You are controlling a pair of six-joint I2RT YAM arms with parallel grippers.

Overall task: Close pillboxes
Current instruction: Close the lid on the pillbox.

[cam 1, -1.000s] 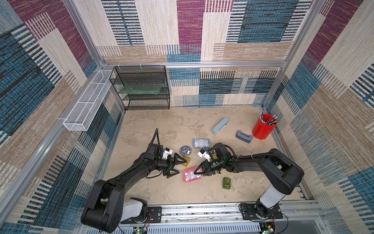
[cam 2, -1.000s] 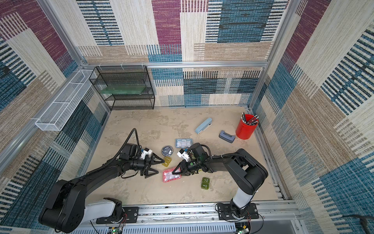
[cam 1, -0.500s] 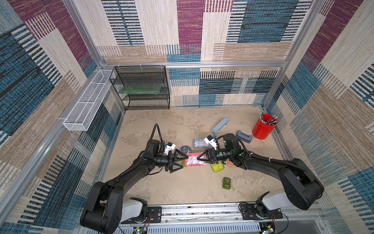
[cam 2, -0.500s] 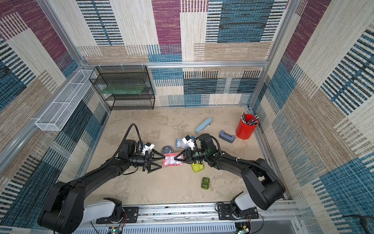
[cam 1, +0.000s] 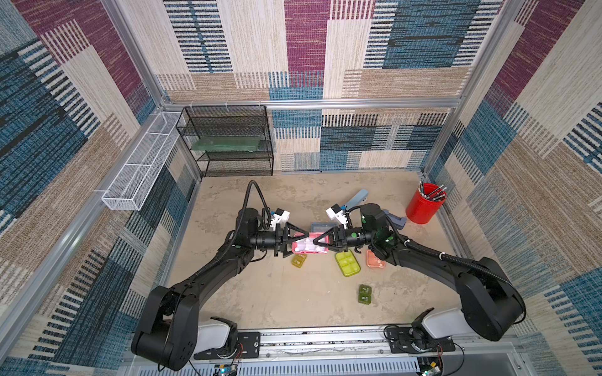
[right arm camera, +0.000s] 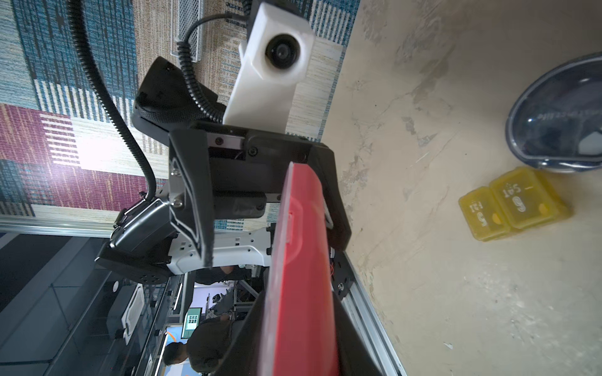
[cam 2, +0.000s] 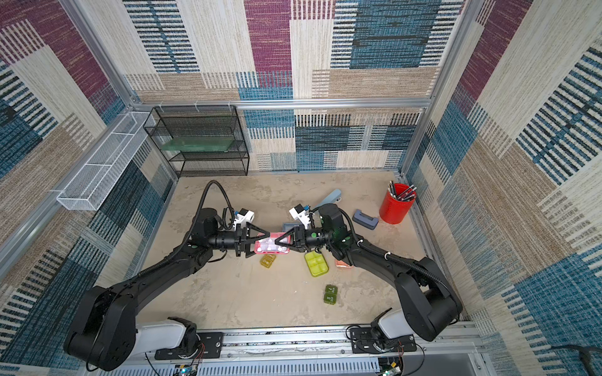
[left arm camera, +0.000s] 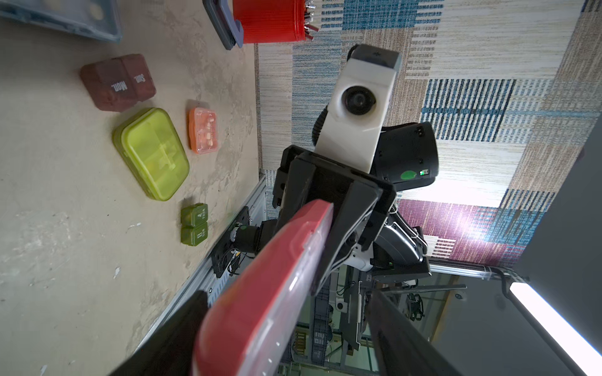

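- Pink box (cam 1: 309,249) is off the table (cam 1: 260,293), mid-workspace, level, spanned between the two grippers.
- Right gripper (cam 1: 317,242): clamped on the box's right end; the left wrist view shows both fingers pressed on it.
- Left gripper (cam 1: 297,245): jaws spread, straddling the left end. The right wrist view shows one finger clear of the box and the other right by its far face. No grip.
- Pink lid: can't tell if it's latched.
- Amber box (cam 1: 298,260): on the table just in front of the pink box, round black box (right arm camera: 560,114) next to it.
- Yellow-green box (cam 1: 347,263): below the right gripper, lid down, with the orange box (cam 1: 374,259) just to its right.
- Brown box (left arm camera: 118,81): beside the yellow-green box.
- Dark green box (cam 1: 365,294): apart, nearer the front rail.
- Light blue box (cam 1: 322,226): behind the pink box, partly hidden.
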